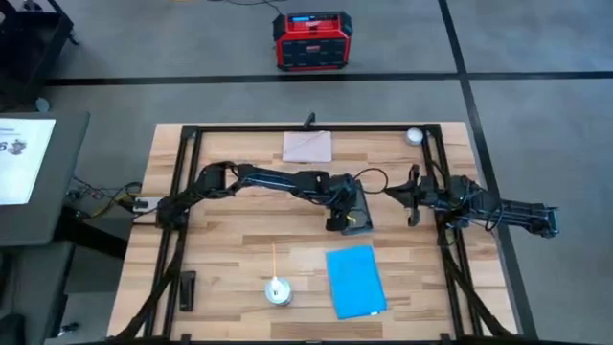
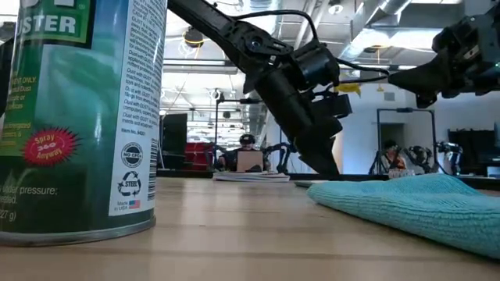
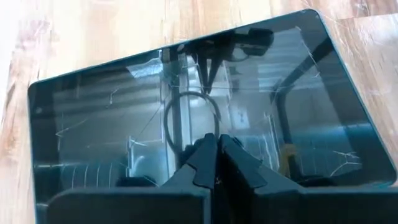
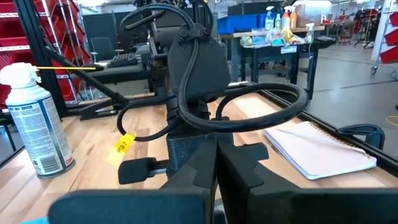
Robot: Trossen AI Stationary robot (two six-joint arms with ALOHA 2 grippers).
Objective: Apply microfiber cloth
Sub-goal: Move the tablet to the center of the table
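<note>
Near the surface's front edge, your microfiber cloth [image 1: 355,281] lies flat and untouched, just in front of the tablet [image 3: 205,124]. Your left tool [image 3: 216,163] hovers clenched over that cracked screen; press down and you could worsen the glass. Your right tool [image 4: 216,163], also clenched, waits beside it and could collide.
</note>
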